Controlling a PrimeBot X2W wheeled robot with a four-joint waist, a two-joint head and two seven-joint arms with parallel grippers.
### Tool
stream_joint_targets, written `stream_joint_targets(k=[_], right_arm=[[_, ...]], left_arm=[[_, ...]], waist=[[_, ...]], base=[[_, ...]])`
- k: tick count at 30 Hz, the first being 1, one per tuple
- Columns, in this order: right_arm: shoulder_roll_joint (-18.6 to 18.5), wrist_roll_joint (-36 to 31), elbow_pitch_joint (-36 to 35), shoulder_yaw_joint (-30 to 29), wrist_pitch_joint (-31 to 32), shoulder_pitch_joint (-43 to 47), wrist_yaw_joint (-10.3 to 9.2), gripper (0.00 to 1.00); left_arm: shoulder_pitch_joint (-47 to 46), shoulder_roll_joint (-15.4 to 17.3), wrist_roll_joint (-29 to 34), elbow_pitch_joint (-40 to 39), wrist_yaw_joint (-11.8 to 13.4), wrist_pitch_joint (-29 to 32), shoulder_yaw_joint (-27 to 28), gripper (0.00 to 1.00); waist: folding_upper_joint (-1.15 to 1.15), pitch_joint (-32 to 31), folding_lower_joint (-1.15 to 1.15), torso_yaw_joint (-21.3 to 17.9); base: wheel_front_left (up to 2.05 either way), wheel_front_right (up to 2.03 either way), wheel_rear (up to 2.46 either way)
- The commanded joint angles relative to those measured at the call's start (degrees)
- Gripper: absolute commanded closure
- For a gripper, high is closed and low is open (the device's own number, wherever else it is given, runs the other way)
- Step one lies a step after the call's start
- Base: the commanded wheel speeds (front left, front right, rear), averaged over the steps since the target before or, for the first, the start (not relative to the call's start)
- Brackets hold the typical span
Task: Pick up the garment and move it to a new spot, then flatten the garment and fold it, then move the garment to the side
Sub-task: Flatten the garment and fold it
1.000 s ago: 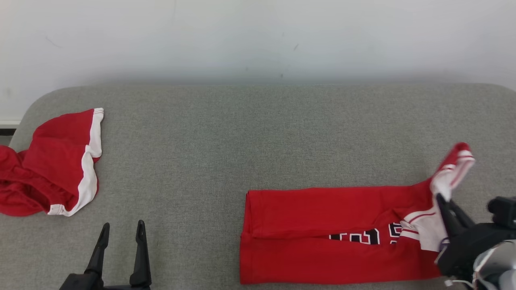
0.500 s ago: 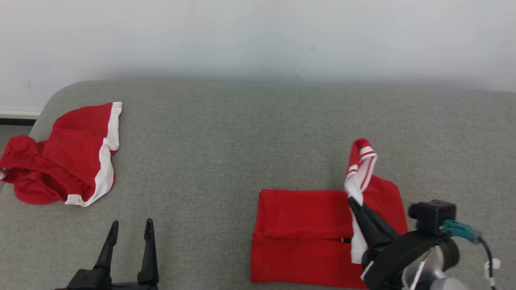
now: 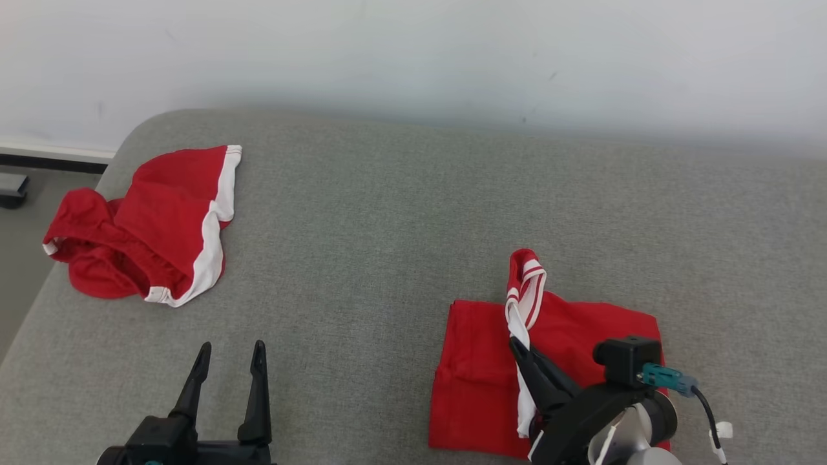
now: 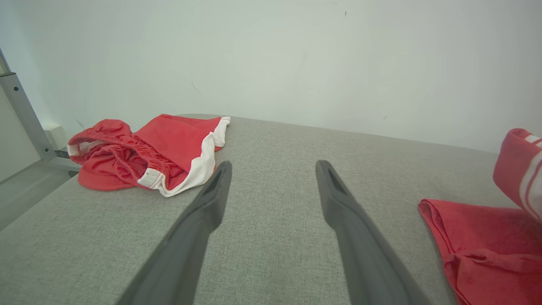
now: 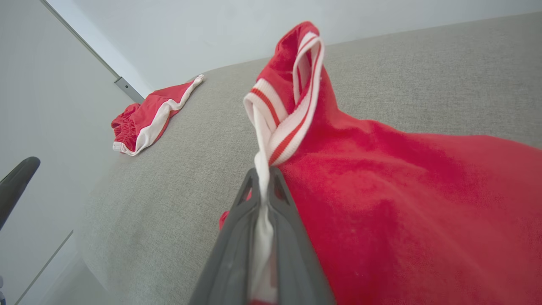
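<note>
The garment [image 3: 481, 368] lies folded at the near edge of the surface [image 3: 387, 213], right of the middle. My right gripper [image 3: 515, 342] is clamped on its white striped trim (which stands up in a peak). My left gripper [image 3: 230, 352] hovers spread and empty. Red shorts [image 3: 165, 226] lie near the far left corner.

I read the red folded jersey [image 3: 581, 329] as soft, matt knit cloth with a faint fuzzy nap. Its white ribbed trim with red stripes [image 5: 292, 120] looks denser and finely ridged. The grey padded bench [image 3: 387, 213] is covered in coarse woven cloth, matt, with a visible grain. The crumpled red shorts with white side bands [image 3: 168, 219] look to me like thinner, smoother cloth, gathered into elastic puckers at the waistband. The right tool [image 3: 515, 342] and the left tool [image 3: 232, 347] have dark fingers of smooth plastic with a dull sheen. The pale wall [image 3: 413, 51] is matt paint, lightly scuffed. The grey metal strut [image 4: 25, 114] looks satin-finished.
</note>
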Motion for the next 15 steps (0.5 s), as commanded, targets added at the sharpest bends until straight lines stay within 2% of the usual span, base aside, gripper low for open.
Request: stream_joint_targets(k=[1,8,12,13,14,15], right_arm=[[0.09,0.29,0.35,0.36,-0.57,-0.77,-0.13,1.00],[0.13,4.30,5.51,4.93,-4.08,-3.94,-0.13,1.00],[0.12,3.75,9.22,5.75,-5.39,-5.68,-0.13,1.00],[0.13,3.70,10.08,5.97,-5.50,-6.06,-0.13,0.86],[0.16,3.99,10.53,6.14,-6.12,-6.51,-0.13,0.49],[0.14,4.37,11.02,6.28,-6.51,-6.85,-0.13,0.00]], left_arm=[[-0.53,-0.13,-0.48,0.17,-0.32,-0.19,-0.16,0.00],[-1.57,-0.12,-1.38,0.87,-0.18,-0.19,-1.55,0.00],[-2.02,-0.13,-1.52,1.20,0.05,-0.19,-2.20,0.00],[-2.09,-0.13,-1.55,1.29,0.10,-0.19,-2.33,0.00],[-2.17,-0.13,-1.45,1.32,0.15,-0.19,-2.39,0.00],[-2.20,-0.12,-1.49,1.34,0.21,-0.19,-2.38,0.00]], waist=[[-0.01,0.30,0.00,0.51],[-0.01,1.01,0.00,1.85],[-0.01,1.28,0.00,2.29],[-0.01,1.35,0.00,2.37],[-0.01,1.42,0.00,2.42],[-0.01,1.48,0.00,2.41]], base=[[0.00,0.00,0.00],[0.00,0.00,0.00],[0.00,0.00,0.00],[0.00,0.00,0.00],[0.00,0.00,0.00],[0.00,0.00,0.00]])
